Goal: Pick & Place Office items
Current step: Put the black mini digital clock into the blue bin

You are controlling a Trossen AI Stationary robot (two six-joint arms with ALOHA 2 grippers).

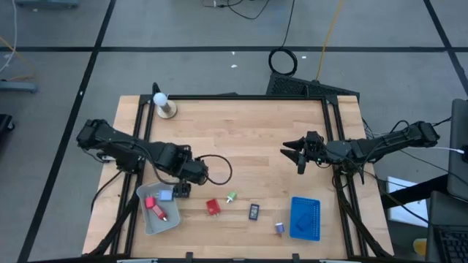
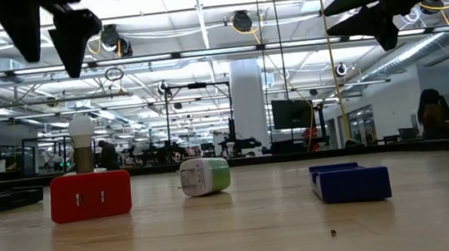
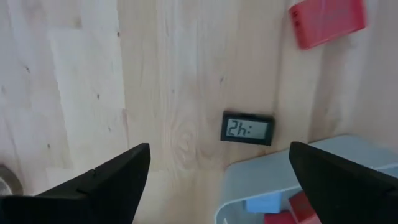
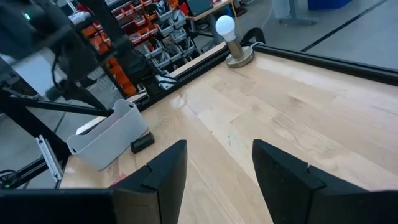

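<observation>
My tabletop [image 1: 256, 153] is pale wood, framed by dark rails. On it, near the front edge by my left arm, sits the grey tray [image 1: 148, 223], holding a red block [image 1: 150, 204], a light-blue block [image 1: 166, 196] and a red piece [image 1: 159, 212]. Toward my right side lies the blue tray [image 1: 305, 218], flat, nothing visible in it.

My left tool [image 1: 184, 183] hangs over the tabletop just beside the grey tray's rim, fingers spread wide and gripping nothing. Directly under it, just beside the tray's outer wall, lies a black rectangle with a small display [image 3: 248, 128]. My right tool [image 1: 296, 155] hovers over bare wood well apart from the items, fingers parted about halfway, holding nothing.

The white ball on its metal base [image 1: 163, 104] stands at the far corner on my left.

Between the trays lie the loose items: another red block [image 1: 213, 207], a green-white bit [image 1: 232, 196] near it, a second black rectangle [image 1: 254, 212], and a purple bit [image 1: 279, 228] just beside the blue tray.
</observation>
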